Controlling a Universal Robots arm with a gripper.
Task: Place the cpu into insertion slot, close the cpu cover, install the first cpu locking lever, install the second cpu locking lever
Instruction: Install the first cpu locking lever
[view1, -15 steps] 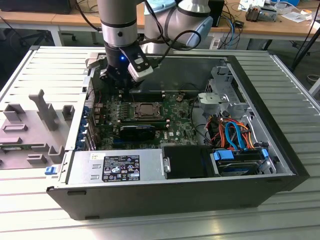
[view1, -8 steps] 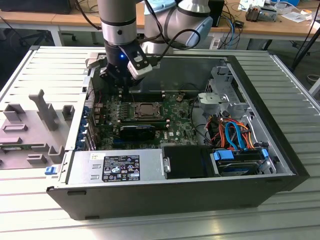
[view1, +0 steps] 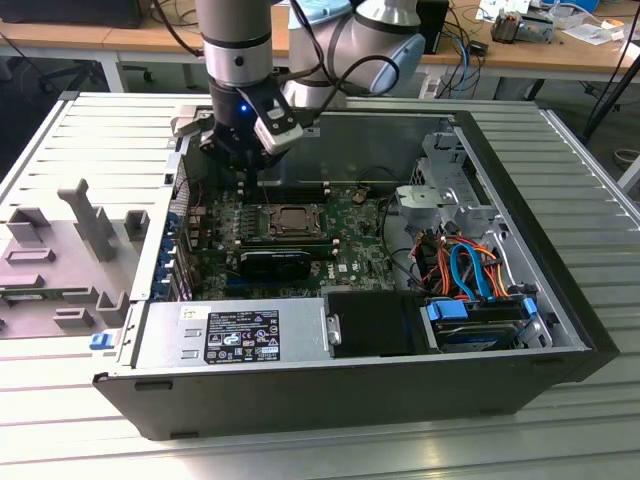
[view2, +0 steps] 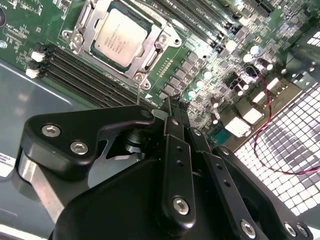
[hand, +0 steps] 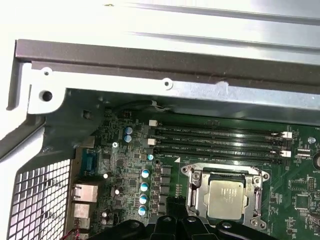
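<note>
Cpu (view2: 120, 34) sits in the slot (view2: 75, 40), cover (view2: 152, 57) looks down. I've got the gripper (view2: 172, 106) pinched together and empty just beside it, probably so it can nudge the levers.

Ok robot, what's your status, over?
End effector shut, empty, above the board beside the socket. Chip seated in it, cover down over chip. Nothing blocking.
</note>
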